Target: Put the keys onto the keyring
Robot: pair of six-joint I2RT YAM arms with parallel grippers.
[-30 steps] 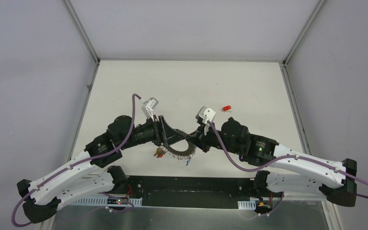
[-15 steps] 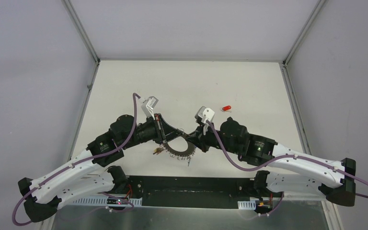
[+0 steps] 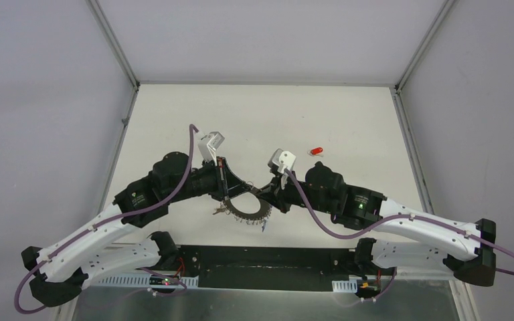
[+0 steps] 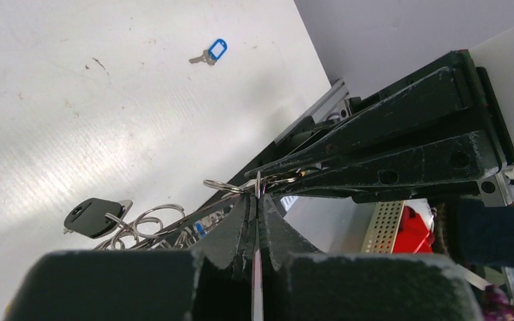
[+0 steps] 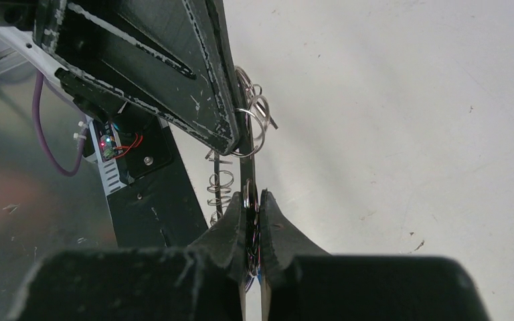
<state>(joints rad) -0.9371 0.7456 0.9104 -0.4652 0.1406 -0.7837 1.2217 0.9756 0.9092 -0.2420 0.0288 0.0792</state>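
Lying loose by the near edge of the desk [image 3: 174, 120], the blue key [image 4: 213, 52] is waiting. Just beyond, the left gripper [image 4: 257, 204] and right gripper [image 5: 253, 200] are both pinching the keyring [image 3: 249, 212] from opposite sides. Farther out, the red key [image 3: 316, 150] is resting alone.

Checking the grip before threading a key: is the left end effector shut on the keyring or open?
Shut on the keyring: the left end effector pinches its thin edge, with no gap.
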